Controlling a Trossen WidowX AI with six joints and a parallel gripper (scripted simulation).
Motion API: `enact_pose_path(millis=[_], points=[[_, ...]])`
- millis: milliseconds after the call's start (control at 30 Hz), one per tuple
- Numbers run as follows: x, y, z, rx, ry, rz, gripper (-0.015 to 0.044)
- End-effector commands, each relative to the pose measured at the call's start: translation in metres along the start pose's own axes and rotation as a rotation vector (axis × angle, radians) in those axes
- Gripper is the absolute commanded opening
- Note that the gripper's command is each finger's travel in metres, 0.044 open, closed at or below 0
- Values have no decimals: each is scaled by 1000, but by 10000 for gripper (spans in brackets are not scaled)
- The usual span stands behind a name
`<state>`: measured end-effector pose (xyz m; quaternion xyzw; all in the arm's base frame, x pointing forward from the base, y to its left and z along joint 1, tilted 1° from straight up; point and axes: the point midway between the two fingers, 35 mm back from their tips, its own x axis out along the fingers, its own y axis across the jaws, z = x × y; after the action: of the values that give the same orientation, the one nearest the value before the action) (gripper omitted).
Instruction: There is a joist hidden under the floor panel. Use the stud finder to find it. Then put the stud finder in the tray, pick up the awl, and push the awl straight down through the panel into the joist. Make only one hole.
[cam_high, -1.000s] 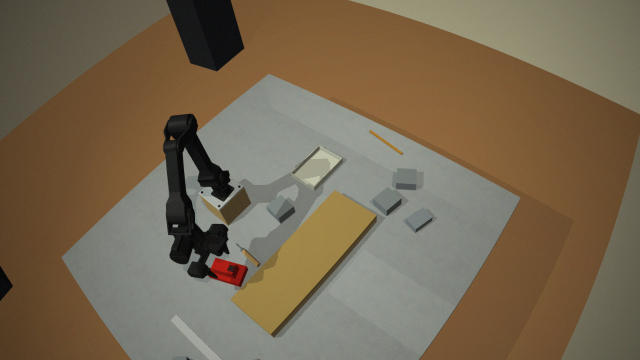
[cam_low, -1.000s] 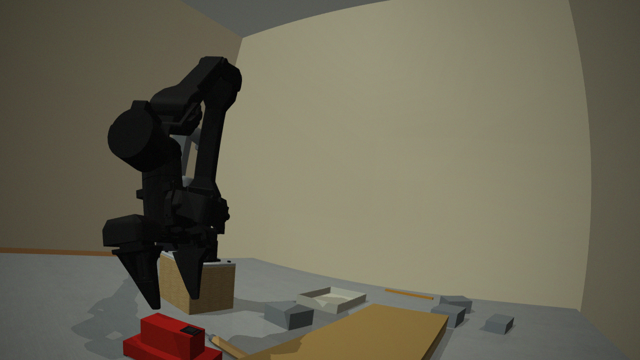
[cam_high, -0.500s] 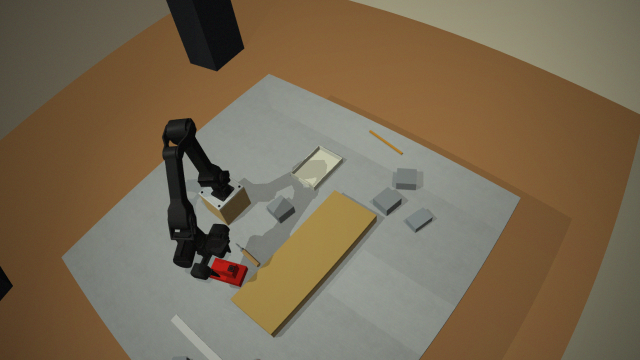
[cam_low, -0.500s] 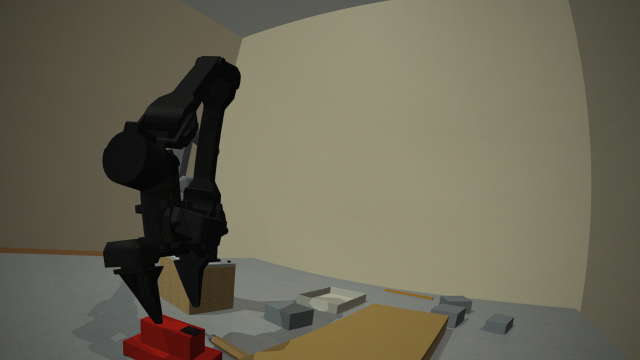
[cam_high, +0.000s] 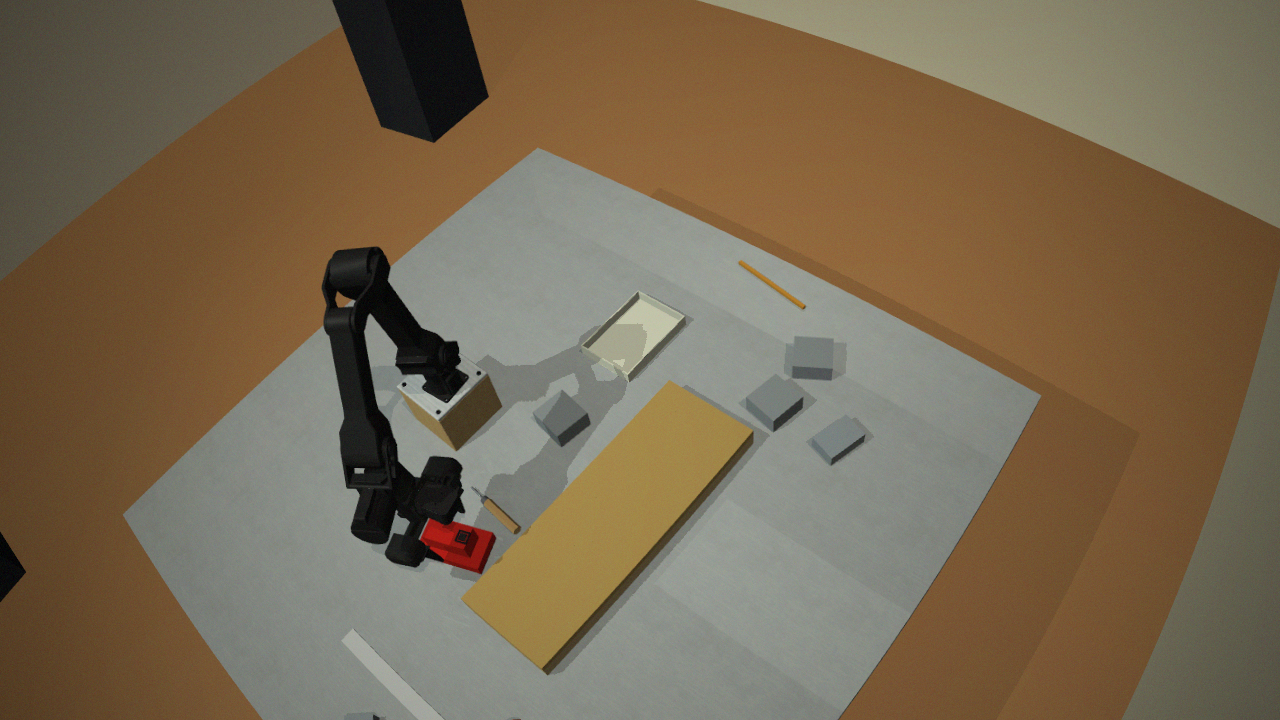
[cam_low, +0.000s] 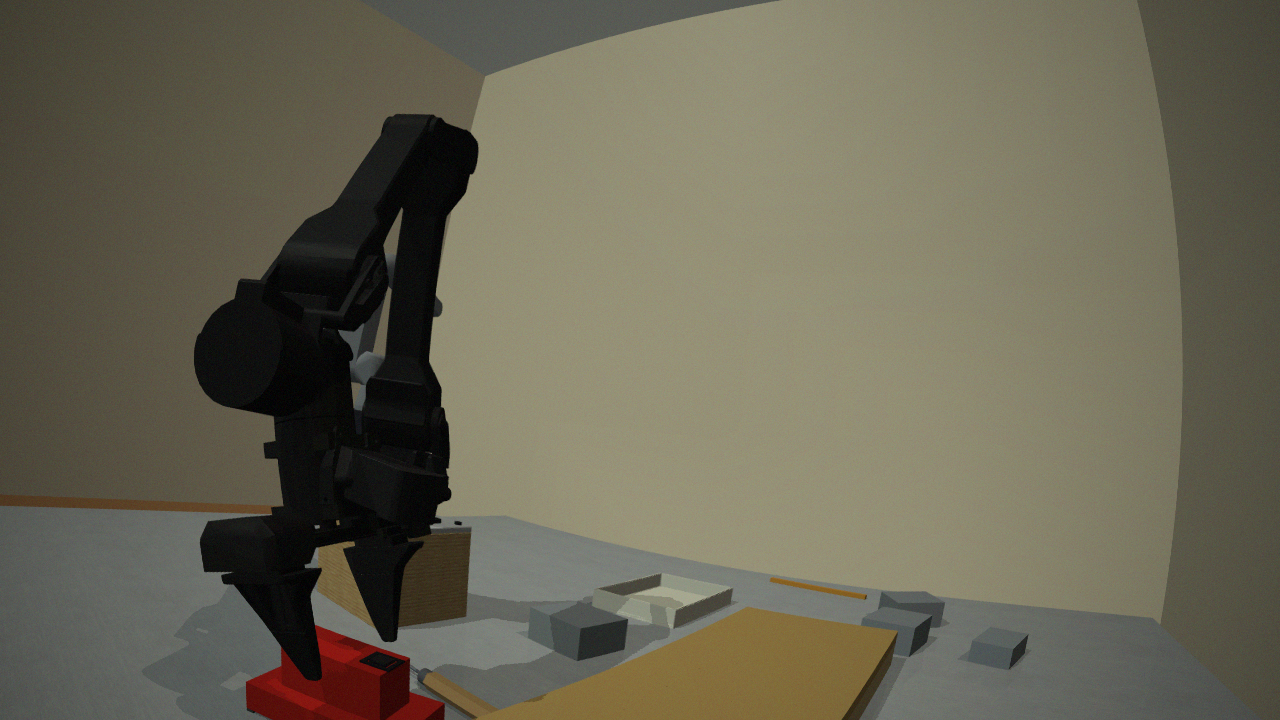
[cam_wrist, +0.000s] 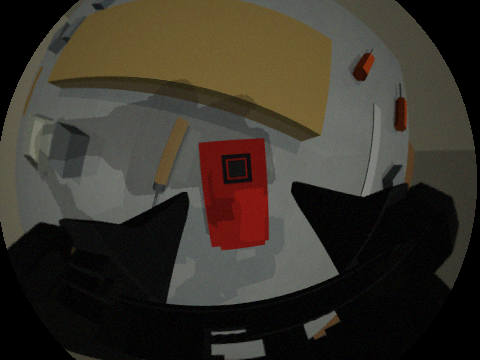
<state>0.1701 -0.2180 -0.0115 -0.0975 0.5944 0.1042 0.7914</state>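
I'm seeing my arm (cam_high: 358, 394) folding sharply at the elbow, forearm dropping steeply, wrist pointing straight down. My gripper (cam_low: 344, 631) is hanging low with its jaws spread wide, both fingers tapering downward and gripping nothing at all.
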Motion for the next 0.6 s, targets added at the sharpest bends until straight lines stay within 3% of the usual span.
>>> enact_pose_path(millis=[0,500,567], points=[[7,1,-3,-4,4,3,440],[28,3,-9,-3,4,4,440],[28,3,-9,-3,4,4,387]])
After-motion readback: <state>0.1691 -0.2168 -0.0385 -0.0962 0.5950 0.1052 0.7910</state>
